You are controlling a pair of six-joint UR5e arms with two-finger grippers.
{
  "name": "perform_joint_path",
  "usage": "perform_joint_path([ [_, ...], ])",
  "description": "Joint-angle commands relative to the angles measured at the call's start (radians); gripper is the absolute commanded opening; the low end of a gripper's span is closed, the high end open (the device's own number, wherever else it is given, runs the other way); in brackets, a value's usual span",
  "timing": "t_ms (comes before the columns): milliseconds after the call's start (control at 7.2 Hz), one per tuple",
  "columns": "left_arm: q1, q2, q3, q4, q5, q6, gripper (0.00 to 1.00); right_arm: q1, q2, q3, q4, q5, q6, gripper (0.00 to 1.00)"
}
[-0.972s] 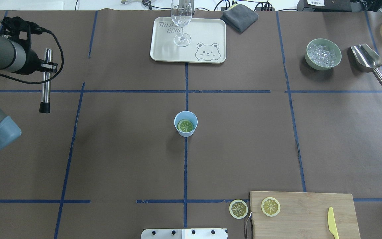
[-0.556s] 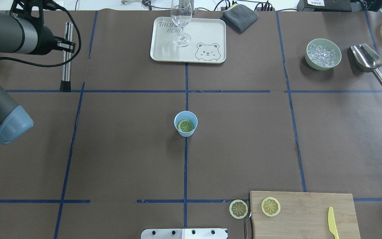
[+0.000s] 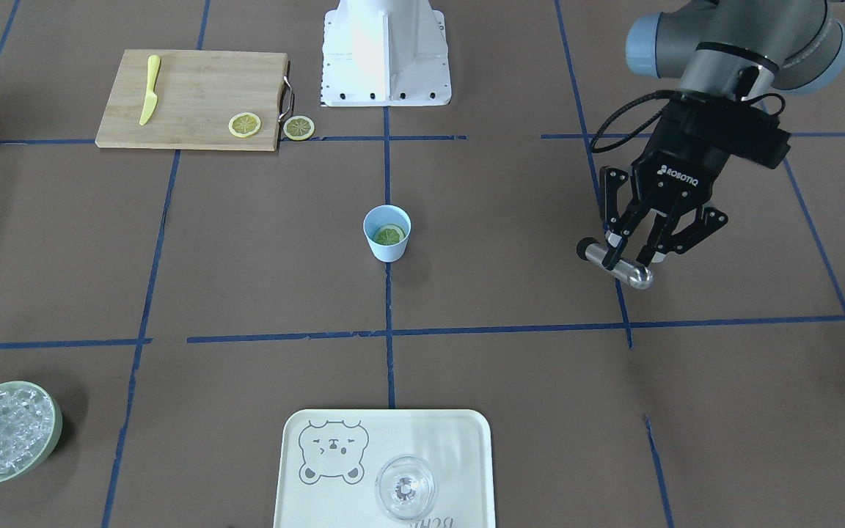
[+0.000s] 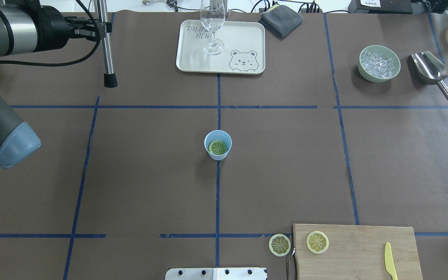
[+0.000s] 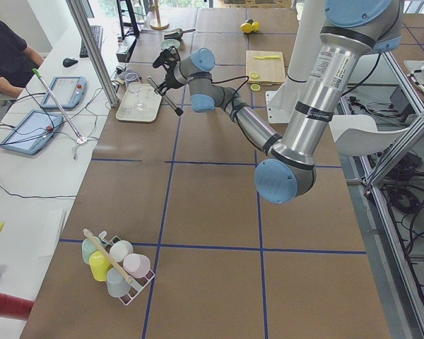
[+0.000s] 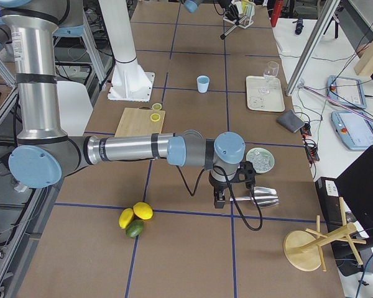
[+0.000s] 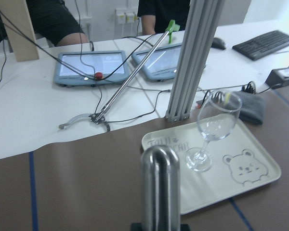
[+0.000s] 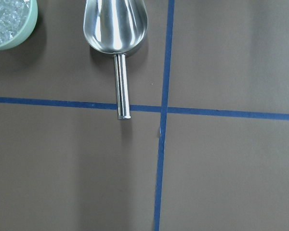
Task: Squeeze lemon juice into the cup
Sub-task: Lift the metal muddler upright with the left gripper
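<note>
Cup [image 4: 217, 145]: upright on a blue tape line, mouth open upward; every place below is given from it.
Lemon [image 4: 218, 147]: one slice lying flat inside the cup, below the rim.
Left gripper [image 3: 631, 251]: fingers clamped across the shaft of the muddler; well apart from the cup, on the robot's left and farther from the base.
Muddler [image 4: 107, 50]: metal rod with a black tip; long axis tilted, black tip the end turned toward the cup, rounded metal end turned away.
Right gripper [image 6: 221, 197]: far from the cup on the robot's right, over the scoop [image 8: 115, 24]; it shows only in a side view, with its fingers spread wide.
Governing relation: from the black tip, the lemon lies toward the robot's base and to its right.
Nearer arm: the left, by judgement.
Next move, judged: carry the tip over the cup's mouth, bring the rod's axis upright, then press down on the slice.
</note>
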Motion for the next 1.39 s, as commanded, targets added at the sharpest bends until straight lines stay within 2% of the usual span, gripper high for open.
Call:
perform_joint_path([
  [0, 0.019, -0.037, -0.018, -0.076, 0.026, -0.026, 0.0, 0.005, -0.003, 0.001, 0.044, -0.001, 0.019, 1.0],
  [139, 0.086, -0.039, -0.068, -0.075, 0.178, -0.028, 0.0, 0.003, -0.003, -0.001, 0.044, 0.004, 0.022, 1.0],
  [417, 0.24, -0.039, -0.099, -0.075, 0.459, -0.029, 0.0, 0.003, 0.001, -0.002, 0.044, 0.008, 0.022, 1.0],
  [556, 0.305, -0.039, -0.143, -0.076, 0.55, -0.029, 0.0, 0.003, 0.0, -0.007, 0.044, 0.01, 0.022, 1.0],
  [694, 0.36, -0.044, -0.175, -0.076, 0.586, -0.028, 0.0, 0.003, 0.003, -0.009, 0.044, 0.01, 0.022, 1.0],
  [833, 0.452, -0.061, -0.194, -0.081, 0.719, -0.026, 0.0, 0.003, 0.006, -0.007, 0.044, 0.01, 0.022, 1.0],
  [972, 0.593, -0.076, -0.187, -0.081, 0.949, -0.021, 0.0, 0.005, 0.006, -0.007, 0.044, 0.01, 0.022, 1.0],
  [1250, 0.773, -0.116, -0.148, -0.082, 1.202, -0.015, 0.0, 0.005, 0.006, -0.009, 0.044, 0.008, 0.024, 1.0],
])
